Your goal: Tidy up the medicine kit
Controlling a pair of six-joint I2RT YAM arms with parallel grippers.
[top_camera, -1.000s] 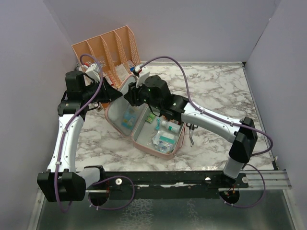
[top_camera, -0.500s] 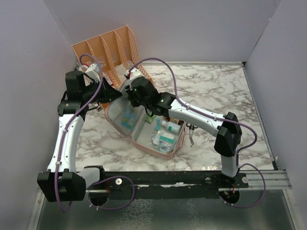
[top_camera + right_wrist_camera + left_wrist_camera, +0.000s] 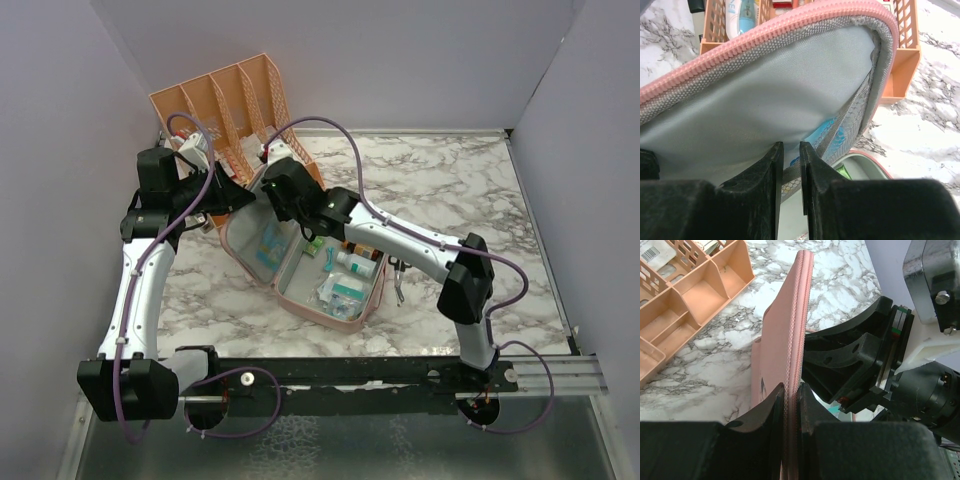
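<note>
Left tool (image 3: 791, 390) clamped tight on the zip rim of the kit (image 3: 777, 335) lid, lid held upright, its lower edge cut off in the left wrist view. Kit lies open mid-surface (image 3: 450, 190), just in front of organizer (image 3: 225, 105); contents too small to name. Right tool (image 3: 791, 150) up against the lid lining, fingers almost together with a slit left, can't tell if it pinches the mesh pocket edge; tips hidden from above.

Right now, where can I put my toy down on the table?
The table is bare far right, between the right arm and the walls, and in front of the medicine kit. Back-left is crowded: organizer, left arm, raised lid.
</note>
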